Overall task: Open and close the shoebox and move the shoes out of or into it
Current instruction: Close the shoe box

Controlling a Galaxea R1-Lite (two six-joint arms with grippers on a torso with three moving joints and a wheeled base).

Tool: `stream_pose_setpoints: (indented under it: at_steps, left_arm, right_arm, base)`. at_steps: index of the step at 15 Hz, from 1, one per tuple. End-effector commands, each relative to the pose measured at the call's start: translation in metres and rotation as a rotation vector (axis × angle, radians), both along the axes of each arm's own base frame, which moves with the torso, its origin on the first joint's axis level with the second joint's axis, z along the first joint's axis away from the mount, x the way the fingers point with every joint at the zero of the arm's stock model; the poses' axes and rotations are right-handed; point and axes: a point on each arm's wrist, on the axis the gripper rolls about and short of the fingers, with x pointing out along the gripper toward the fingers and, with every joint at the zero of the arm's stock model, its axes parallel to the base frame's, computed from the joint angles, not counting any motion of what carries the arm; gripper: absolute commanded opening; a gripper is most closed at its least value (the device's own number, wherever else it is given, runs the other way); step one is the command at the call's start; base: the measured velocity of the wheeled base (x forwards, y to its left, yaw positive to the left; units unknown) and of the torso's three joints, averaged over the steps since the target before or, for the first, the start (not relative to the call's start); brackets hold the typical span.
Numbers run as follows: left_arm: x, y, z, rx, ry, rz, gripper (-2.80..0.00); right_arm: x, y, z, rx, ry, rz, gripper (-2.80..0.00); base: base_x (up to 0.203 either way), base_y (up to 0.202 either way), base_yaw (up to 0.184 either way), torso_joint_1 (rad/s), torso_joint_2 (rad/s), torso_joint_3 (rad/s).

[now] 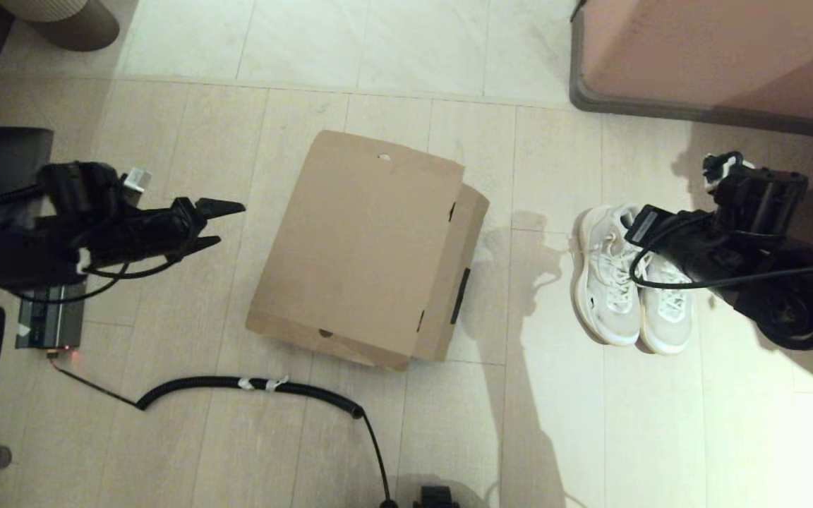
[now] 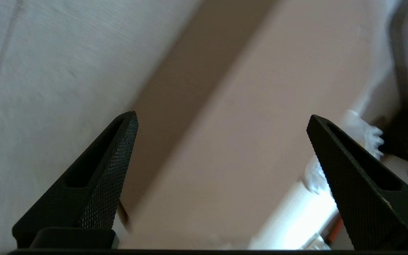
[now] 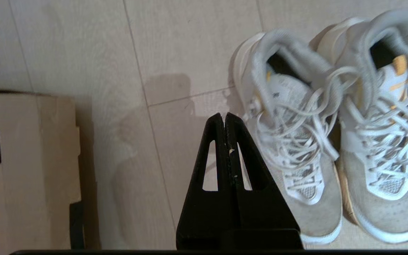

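The shoebox [image 1: 368,247] lay closed on the floor [image 1: 188,437] in front of me, lid flap down. The shoes [image 1: 629,286] stood side by side to my right, well apart from it. My left hand [image 1: 219,224] hung spread open beside the box's left edge, touching nothing. My right hand [image 3: 224,122] was pressed closed and empty above the floor, just beside the nearer shoe. I judged the cardboard light and springy, best lifted by the lid's free edge; the shoes looked soft and light, best pinched at the collar rather than by the loose laces.
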Motion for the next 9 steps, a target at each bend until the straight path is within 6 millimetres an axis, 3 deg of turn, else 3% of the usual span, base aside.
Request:
stream_pose_setpoints:
  at_steps: [1, 5, 9]
  left_arm:
    - [0.037, 0.003, -0.048, -0.022, 0.043, 0.004, -2.80]
    - [0.078, -0.003, -0.086, -0.028, 0.021, 0.070, -2.80]
    - [0.093, -0.049, -0.112, -0.017, -0.001, 0.046, -2.80]
  right_arm:
    - [-0.001, 0.002, -0.001, -0.004, 0.000, 0.006, -2.80]
    - [-0.009, 0.012, -0.001, 0.002, 0.006, 0.032, -2.80]
    - [-0.016, 0.020, 0.000, 0.005, -0.001, 0.054, -2.80]
  base:
    - [0.000, 0.000, 0.000, 0.000, 0.00, 0.000]
    - [0.000, 0.000, 0.000, 0.000, 0.00, 0.000]
    - [0.000, 0.000, 0.000, 0.000, 0.00, 0.000]
